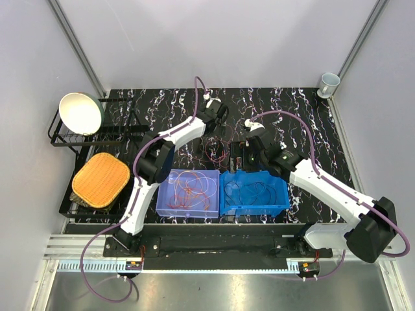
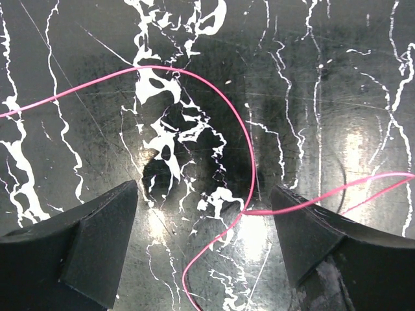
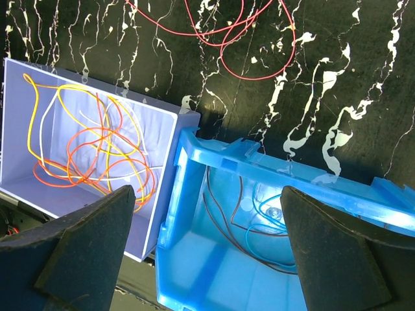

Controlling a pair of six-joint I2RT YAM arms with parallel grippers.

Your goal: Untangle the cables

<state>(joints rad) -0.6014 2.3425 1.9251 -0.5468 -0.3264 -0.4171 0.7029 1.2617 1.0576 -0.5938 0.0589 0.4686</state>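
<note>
At the left wall stands a black wire dish rack (image 1: 65,139), with a round white bowl (image 1: 81,113) tilted in its far end and a woven orange-yellow mat (image 1: 100,180) on its near end. The rack sits close to the left arm's elbow, so room is tight on that side.

The left gripper (image 2: 204,194) hangs over the black, white-veined marble tabletop (image 1: 311,123) toward the far middle. Its claw is spread wide and holds nothing. A thin red cable (image 2: 162,67) lies on the surface and arcs between the fingers. One strand crosses in front of the right-hand finger, and I cannot tell whether it touches.

At the near edge, mid-table, sits a pale lilac rectangular plastic bin (image 1: 159,194) holding orange, yellow and white cables (image 3: 97,139) in loose coils. Just beside its right wall is a bright blue plastic bin (image 1: 254,208), with dark brown and blue cables (image 3: 238,194) lying in it.

Behind both bins, loose red loops (image 3: 256,78) sprawl on the marble.

The right gripper (image 3: 207,194) hovers above the seam between the two bins — its claw is wide too, and empty.

Rightward, open tabletop runs from the blue bin to the right wall. A pale blue-white cup (image 1: 329,82) stands in the far right corner, well apart from everything else.
</note>
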